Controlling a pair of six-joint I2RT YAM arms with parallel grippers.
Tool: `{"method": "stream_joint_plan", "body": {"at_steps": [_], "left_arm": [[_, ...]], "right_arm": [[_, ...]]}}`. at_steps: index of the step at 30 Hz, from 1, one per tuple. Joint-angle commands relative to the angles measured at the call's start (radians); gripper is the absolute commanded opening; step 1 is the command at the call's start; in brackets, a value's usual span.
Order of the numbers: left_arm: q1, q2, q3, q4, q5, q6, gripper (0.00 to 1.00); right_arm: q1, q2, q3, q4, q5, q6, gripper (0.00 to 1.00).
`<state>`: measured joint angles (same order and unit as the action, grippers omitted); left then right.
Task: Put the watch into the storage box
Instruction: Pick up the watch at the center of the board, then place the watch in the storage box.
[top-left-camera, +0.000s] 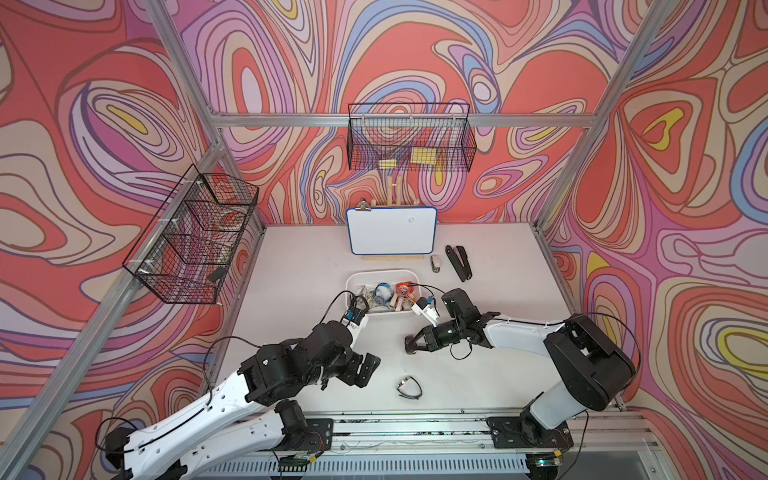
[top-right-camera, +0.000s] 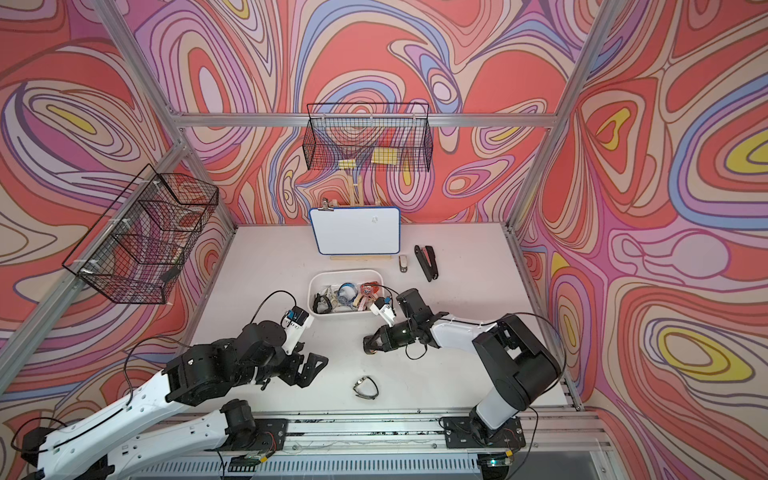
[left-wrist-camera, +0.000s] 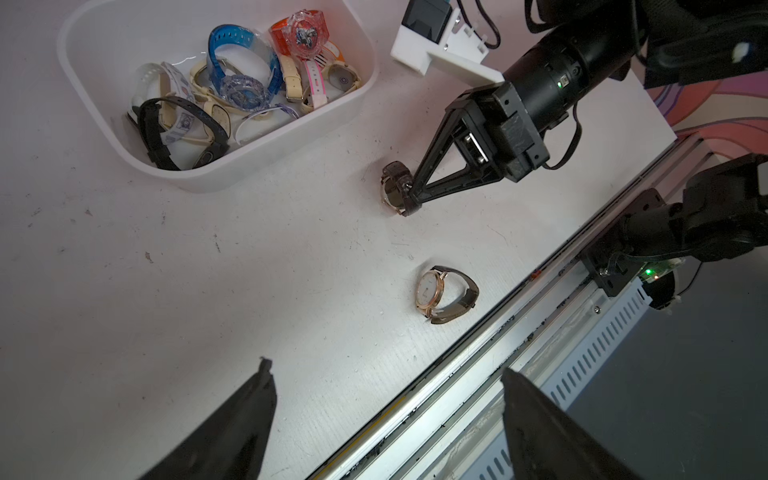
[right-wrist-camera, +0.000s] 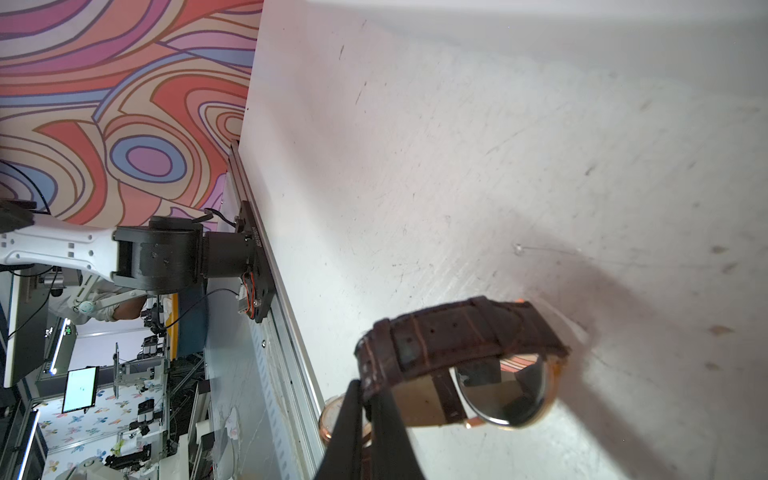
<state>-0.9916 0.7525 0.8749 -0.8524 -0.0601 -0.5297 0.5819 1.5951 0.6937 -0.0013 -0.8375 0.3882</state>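
Observation:
A watch with a brown leather strap (right-wrist-camera: 457, 336) and a gold-rimmed case is pinched by its strap in my right gripper (right-wrist-camera: 369, 395), which is shut on it. In the left wrist view this watch (left-wrist-camera: 397, 189) sits low over the white table, a short way in front of the storage box (left-wrist-camera: 249, 166). The storage box (top-left-camera: 353, 279) is a white tray holding several watches. My right gripper (top-left-camera: 411, 345) points left in both top views. My left gripper (left-wrist-camera: 386, 370) is open and empty, hovering near the table's front edge (top-left-camera: 368, 365).
Another watch (top-left-camera: 409, 386) with a white face and dark strap lies near the front rail (top-left-camera: 415, 428). A whiteboard (top-left-camera: 390, 230), a black stapler (top-left-camera: 459, 262) and a small stapler (top-left-camera: 435, 264) stand behind the box. Wire baskets (top-left-camera: 409, 139) (top-left-camera: 193, 237) hang on the walls.

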Motion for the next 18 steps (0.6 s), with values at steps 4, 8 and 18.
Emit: {"method": "stream_joint_plan", "body": {"at_steps": [4,8,18], "left_arm": [[-0.008,-0.026,-0.010,-0.010,-0.033,-0.008,0.90],[-0.008,-0.031,-0.004,-0.019,-0.049,-0.010,0.90],[-0.008,-0.045,0.014,-0.072,-0.185,-0.057,0.91]], "right_arm": [[-0.001,-0.081,0.039,-0.045,0.025,0.007,0.00],[0.029,-0.131,0.104,-0.136,0.079,0.000,0.00],[0.056,-0.015,0.582,-0.570,0.348,0.018,0.00]]}}
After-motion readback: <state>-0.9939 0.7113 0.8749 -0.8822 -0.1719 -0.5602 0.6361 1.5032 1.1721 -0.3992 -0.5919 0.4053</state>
